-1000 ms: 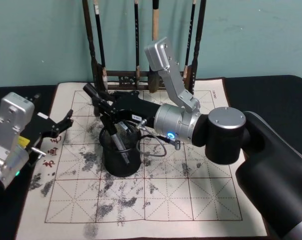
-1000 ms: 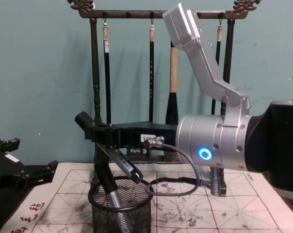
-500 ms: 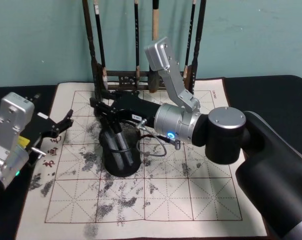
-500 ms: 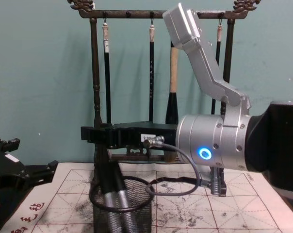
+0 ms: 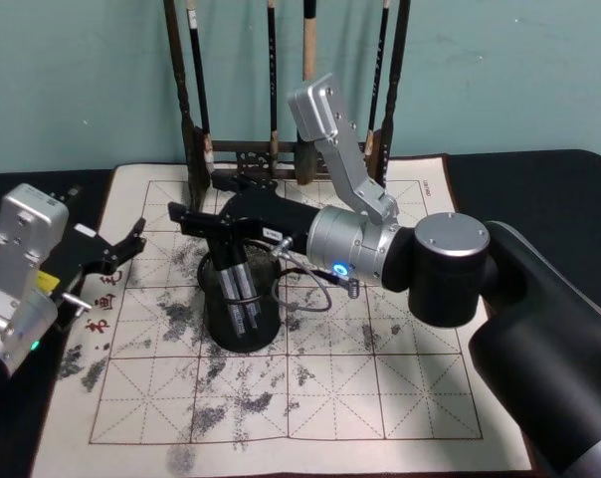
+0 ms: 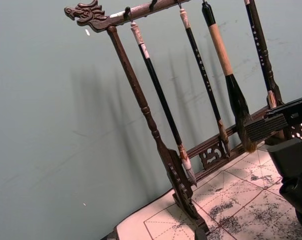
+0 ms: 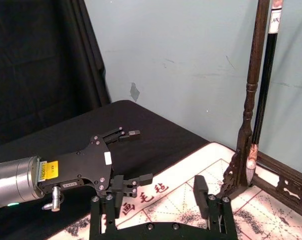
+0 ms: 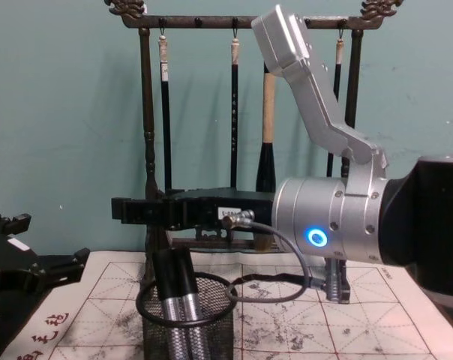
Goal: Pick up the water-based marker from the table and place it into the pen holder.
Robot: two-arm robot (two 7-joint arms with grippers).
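Head view: my right gripper [image 5: 203, 221] sits just above the pen holder [image 5: 241, 321], jaws spread wide and released, with the marker [image 5: 233, 284] standing inside it. My left gripper [image 5: 116, 249] is parked off to the side, jaws apart. Chest view: marker [image 8: 175, 289] upright in the mesh cup [image 8: 187, 322].

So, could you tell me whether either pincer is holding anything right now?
Nothing is held: the right pincer is open above the pen holder, and the left pincer is open too.
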